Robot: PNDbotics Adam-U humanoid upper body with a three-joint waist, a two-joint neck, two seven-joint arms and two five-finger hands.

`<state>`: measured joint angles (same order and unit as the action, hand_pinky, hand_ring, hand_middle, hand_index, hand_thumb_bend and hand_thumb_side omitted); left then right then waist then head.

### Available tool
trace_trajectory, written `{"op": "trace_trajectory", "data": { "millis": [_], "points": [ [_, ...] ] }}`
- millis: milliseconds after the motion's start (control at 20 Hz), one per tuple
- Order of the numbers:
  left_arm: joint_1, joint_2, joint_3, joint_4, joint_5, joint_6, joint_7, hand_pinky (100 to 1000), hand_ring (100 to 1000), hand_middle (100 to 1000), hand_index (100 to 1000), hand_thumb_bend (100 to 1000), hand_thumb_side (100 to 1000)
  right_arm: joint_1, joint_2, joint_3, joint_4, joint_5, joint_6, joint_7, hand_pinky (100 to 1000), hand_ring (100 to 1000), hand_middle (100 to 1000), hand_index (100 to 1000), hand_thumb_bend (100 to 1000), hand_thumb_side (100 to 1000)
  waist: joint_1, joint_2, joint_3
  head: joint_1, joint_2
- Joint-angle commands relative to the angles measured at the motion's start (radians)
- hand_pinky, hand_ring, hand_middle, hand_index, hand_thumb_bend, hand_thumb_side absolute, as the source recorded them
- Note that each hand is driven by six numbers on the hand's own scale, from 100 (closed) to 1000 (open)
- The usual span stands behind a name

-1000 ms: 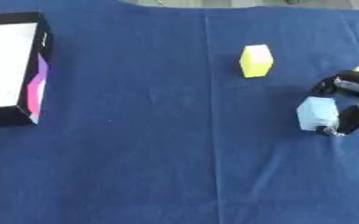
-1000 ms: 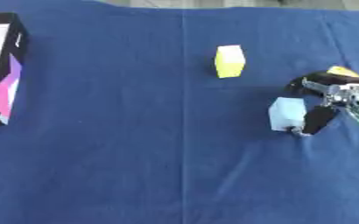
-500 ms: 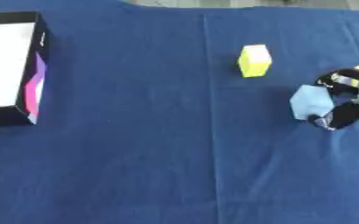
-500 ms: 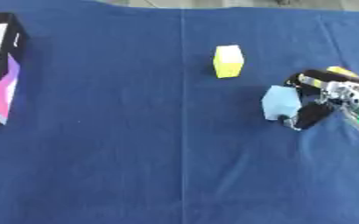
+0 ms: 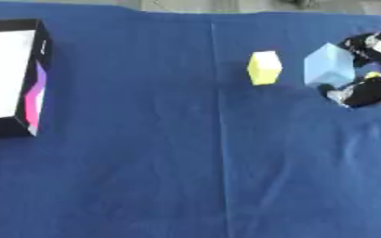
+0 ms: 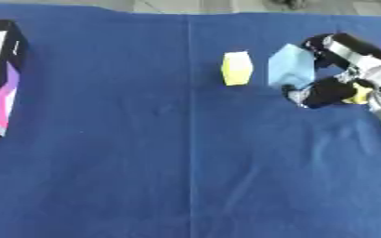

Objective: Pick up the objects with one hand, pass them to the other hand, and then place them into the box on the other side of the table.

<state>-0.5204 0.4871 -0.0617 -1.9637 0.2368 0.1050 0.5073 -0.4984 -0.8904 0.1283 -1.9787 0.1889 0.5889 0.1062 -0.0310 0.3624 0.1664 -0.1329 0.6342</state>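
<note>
Across the blue-covered bench (image 5: 145, 176), far to the left of the fingers, sits the black box (image 5: 11, 76) with its white inside, the goal on the other side. Between that box and the fingers the cloth lies bare but for one small yellow block (image 5: 264, 68), standing just left of the held piece and apart from it.

At the right edge the right hand (image 6: 340, 69) has its fingers (image 6: 324, 92) curled round a pale blue block (image 6: 291, 66), one black finger above and behind it, the others beneath its lower right corner, so the block is pinched between them. It appears tilted, and it is clear of the cloth. No left hand shows in either view.

Judging by its flat faces and sharp edges, the blue block is probably rigid, light and somewhat smooth, not fragile. A hold on two opposite flat faces suits it best; the corner contact seen here could let it twist. For the handover, the left-facing side stays free for the other hand to take.
</note>
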Motion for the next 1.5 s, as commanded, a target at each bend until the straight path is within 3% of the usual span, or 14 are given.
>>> {"op": "trace_trajectory", "data": {
  "millis": [50, 200, 250, 300, 400, 600, 950, 1050, 1500],
  "points": [
    [-0.06, 0.103, -0.007, -0.035, -0.035, 0.04, -0.046, 723, 765, 803, 945, 118, 786, -0.056, 0.06, 0.03, -0.021, -0.002, 0.006, -0.089, 810, 615, 461, 573, 100, 100, 0.01, -0.034, -0.002, 0.005, 0.012],
    [-0.123, 0.167, -0.026, -0.036, -0.07, 0.077, -0.111, 729, 767, 803, 940, 100, 770, -0.109, 0.172, 0.067, -0.021, -0.003, 0.051, -0.171, 800, 603, 462, 577, 100, 100, 0.024, -0.041, -0.002, 0.008, 0.018],
    [-0.142, 0.187, -0.034, -0.036, -0.083, 0.092, -0.135, 732, 769, 800, 936, 209, 799, -0.121, 0.205, 0.078, -0.021, -0.01, 0.063, -0.205, 797, 601, 462, 578, 100, 100, 0.028, -0.043, -0.002, 0.009, 0.018],
    [-0.162, 0.208, -0.043, -0.036, -0.099, 0.106, -0.16, 736, 770, 799, 934, 100, 760, -0.132, 0.239, 0.091, -0.021, -0.018, 0.078, -0.245, 795, 600, 463, 580, 100, 100, 0.033, -0.044, -0.001, 0.007, 0.02],
    [-0.195, 0.24, -0.061, -0.036, -0.126, 0.135, -0.21, 743, 774, 800, 933, 100, 763, -0.147, 0.286, 0.122, -0.021, -0.028, 0.107, -0.323, 793, 600, 464, 581, 100, 100, 0.04, -0.046, 0.0, 0.005, 0.021],
    [-0.272, 0.317, -0.123, -0.036, -0.222, 0.225, -0.394, 764, 787, 805, 930, 100, 737, -0.178, 0.365, 0.2, -0.021, -0.018, 0.137, -0.445, 791, 603, 468, 585, 100, 100, 0.054, -0.051, 0.004, 0.005, 0.028],
    [-0.379, 0.387, -0.251, -0.036, -0.329, 0.338, -0.701, 808, 816, 825, 938, 100, 642, -0.212, 0.45, 0.301, 0.008, 0.004, 0.147, -0.472, 785, 600, 467, 585, 100, 100, 0.069, -0.056, 0.013, 0.018, 0.035],
    [-0.407, 0.385, -0.29, -0.036, -0.354, 0.365, -0.763, 818, 823, 830, 937, 141, 602, -0.219, 0.47, 0.322, 0.022, 0.006, 0.142, -0.478, 783, 598, 467, 585, 100, 100, 0.071, -0.055, 0.017, 0.02, 0.035],
    [-0.497, 0.351, -0.459, -0.036, -0.499, 0.474, -0.931, 843, 844, 844, 938, 278, 494, -0.23, 0.508, 0.401, 0.041, 0.076, 0.097, -0.448, 779, 594, 465, 581, 100, 100, 0.074, -0.055, 0.028, 0.028, 0.042]
  ]
}}
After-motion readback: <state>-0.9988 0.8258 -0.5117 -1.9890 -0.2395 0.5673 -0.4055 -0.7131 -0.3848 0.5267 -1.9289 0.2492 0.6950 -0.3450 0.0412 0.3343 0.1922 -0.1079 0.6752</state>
